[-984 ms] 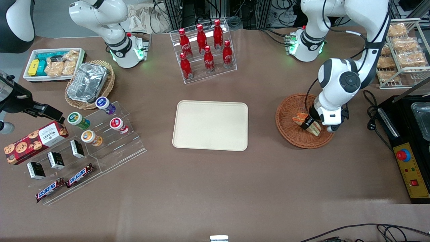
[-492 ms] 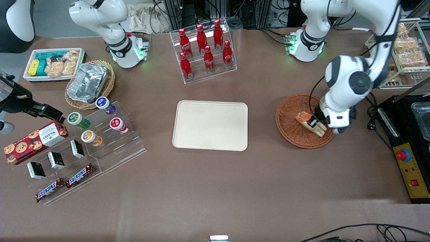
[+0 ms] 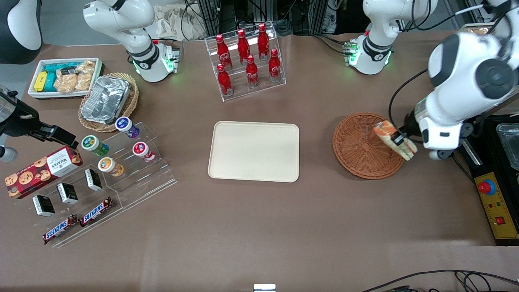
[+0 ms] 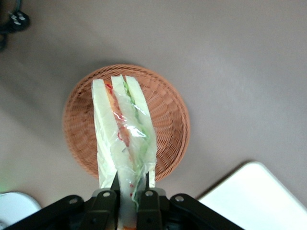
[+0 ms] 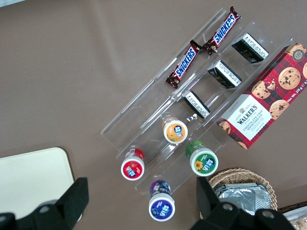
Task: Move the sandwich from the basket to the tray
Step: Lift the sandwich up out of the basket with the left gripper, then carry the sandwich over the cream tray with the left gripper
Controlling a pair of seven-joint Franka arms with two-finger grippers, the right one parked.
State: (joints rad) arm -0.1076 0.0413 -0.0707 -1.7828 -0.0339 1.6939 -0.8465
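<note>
Sandwich (image 4: 125,139) in end effector (image 4: 130,188) grip

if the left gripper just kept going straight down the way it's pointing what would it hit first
Probably the basket: the gripper, shut on the sandwich, points down at it, and the sandwich's tip would likely touch the weave first. Height above it is unclear.

Black tool (image 4: 130,194) above a reddish-brown woven wicker basket (image 3: 357,148). Sandwich (image 4: 123,136): pale bread, orange-red and green filling, clear wrap. Cream tray (image 3: 254,151). Brown desk (image 3: 259,219). Red bottles (image 3: 247,56).
</note>
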